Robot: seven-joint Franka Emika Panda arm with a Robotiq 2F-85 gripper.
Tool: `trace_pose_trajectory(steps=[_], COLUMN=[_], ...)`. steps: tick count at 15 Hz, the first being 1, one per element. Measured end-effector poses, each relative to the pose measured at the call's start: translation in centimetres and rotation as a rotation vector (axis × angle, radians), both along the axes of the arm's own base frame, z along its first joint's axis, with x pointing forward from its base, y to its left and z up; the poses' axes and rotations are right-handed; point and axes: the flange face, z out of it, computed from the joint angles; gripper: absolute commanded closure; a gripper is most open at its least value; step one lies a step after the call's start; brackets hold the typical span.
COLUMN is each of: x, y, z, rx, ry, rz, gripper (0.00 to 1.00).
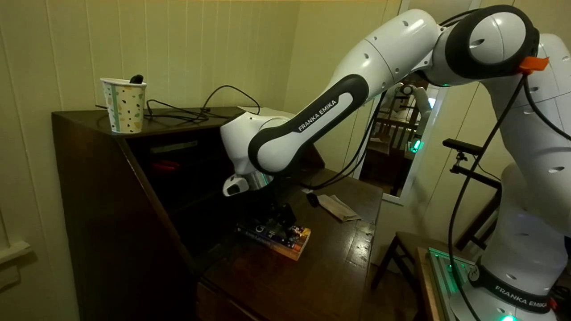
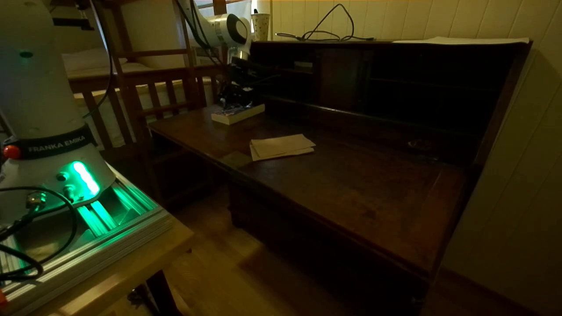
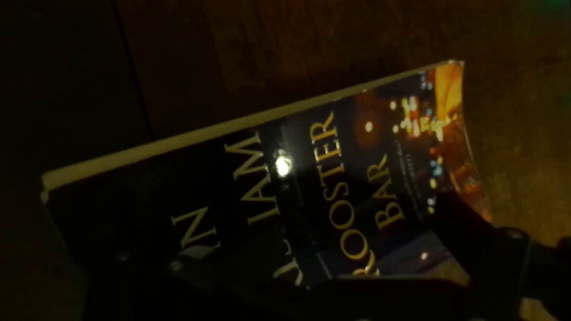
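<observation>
Wrist view: we find the book [image 3: 308, 191] lying cover up across the middle of the frame, its upper long edge and upper right corner exposed, its lower part hidden by dark fingers [image 3: 484, 243]. In an exterior view the book rests on the desk [image 1: 325, 267] at lower centre; desk top fills the room between it and the long edge toward the right of the frame.

We count one book, one paper cup [image 1: 126, 107] at upper left, one tangle of black cable [image 1: 198, 118] to the right of the cup, and one lot of folded paper [image 2: 281, 147] at the centre of the frame, apart from the book.

We note one arm [image 1: 330, 111], arched from the right of the frame, forearm sloping down leftward, wrist near centre. The gripper [image 2: 237, 95] points downward at the book in both exterior views. We record it as released, jaws spread wide; in this gloom we cannot tell whether the fingers touch the cover.
</observation>
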Motion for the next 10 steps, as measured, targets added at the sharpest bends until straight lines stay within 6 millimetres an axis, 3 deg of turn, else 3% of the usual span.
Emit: trace_pose_trajectory(steps=[4,10], x=[-0.1,0.1], y=[3.6,3.6], z=[0.0,0.4], rx=[0.022,0.037], ry=[0.078,0.098], rz=[0.048,0.044], gripper=[0.0,0.0])
